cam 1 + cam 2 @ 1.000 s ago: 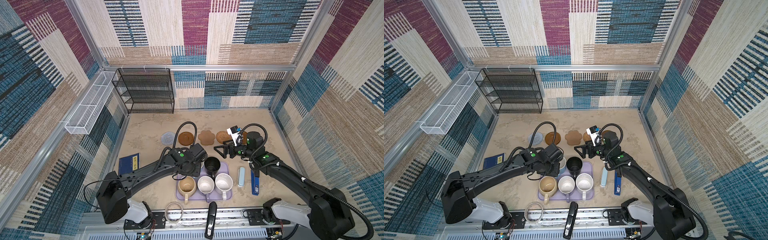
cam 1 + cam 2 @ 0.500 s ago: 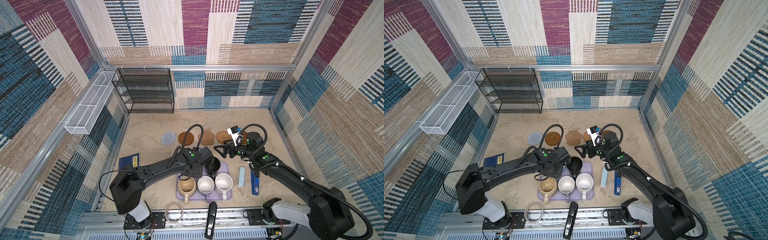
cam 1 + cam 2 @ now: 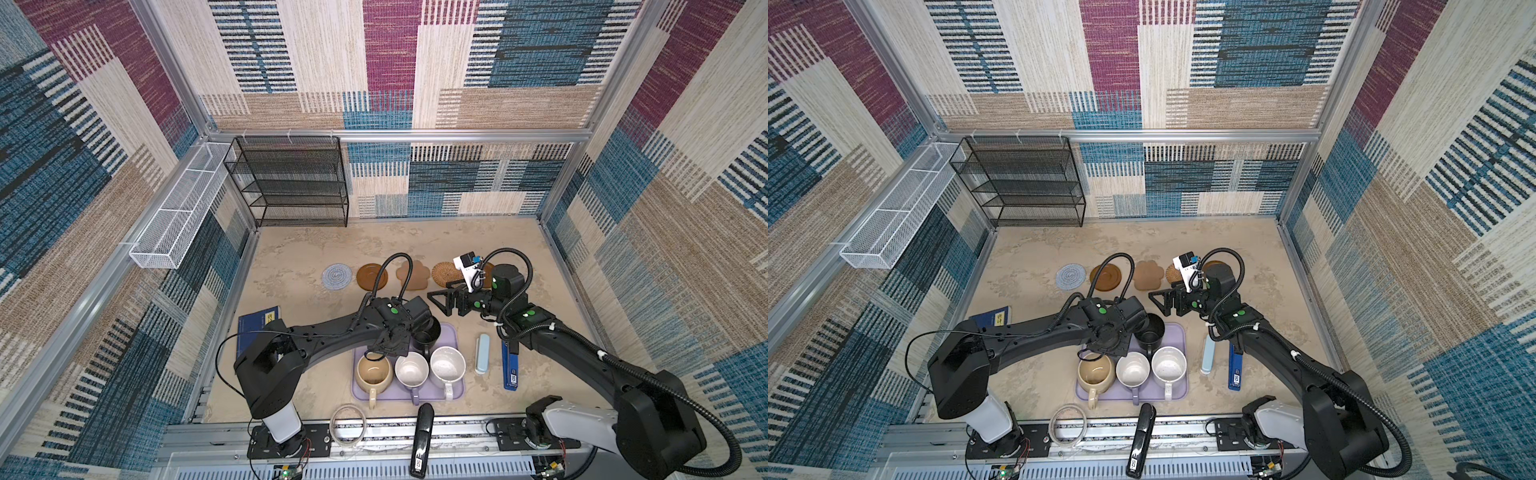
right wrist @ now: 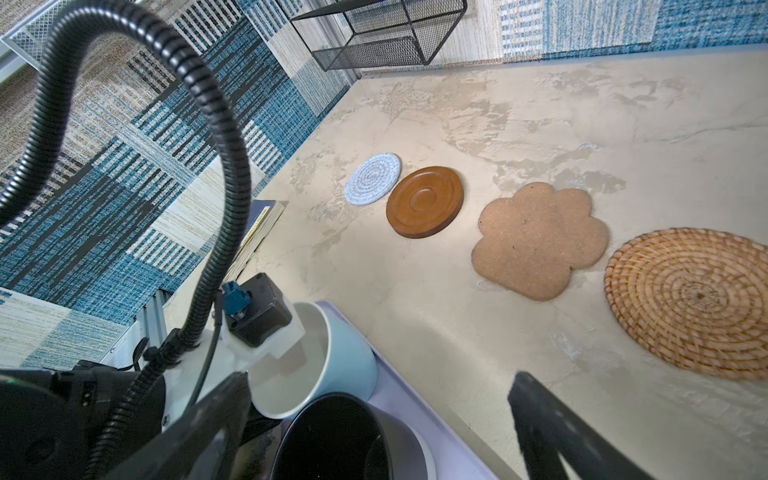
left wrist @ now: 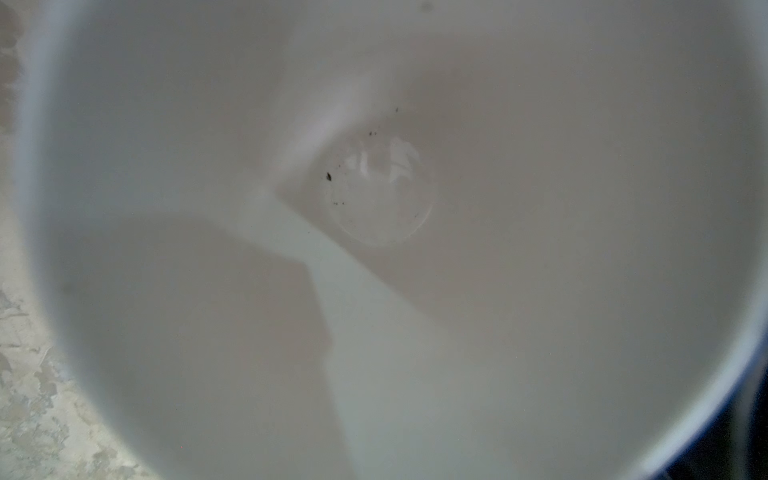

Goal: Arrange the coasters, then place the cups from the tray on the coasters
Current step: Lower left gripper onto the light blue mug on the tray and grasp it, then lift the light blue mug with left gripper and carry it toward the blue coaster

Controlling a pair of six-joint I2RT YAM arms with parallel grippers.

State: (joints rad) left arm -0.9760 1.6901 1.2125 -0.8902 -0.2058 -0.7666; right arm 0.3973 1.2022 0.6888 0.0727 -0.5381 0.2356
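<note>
Surface [image 3: 291, 266] carried a tray [image 3: 451, 336] near its front edge, five mugs aboard, and a row of bare coasters [image 3: 372, 277] beyond it. Blue mug [image 4: 353, 349], at the tray's far-left corner beside the black mug [image 4: 332, 440], was judged rigid, glazed and slick, chippable and moderately heavy, best taken by the handle, both fingers outside the mug, and lifted level. Left claw [image 3: 388, 343] was clamped on that handle; right claw [image 3: 438, 301] stood apart, empty, past the tray.
</note>
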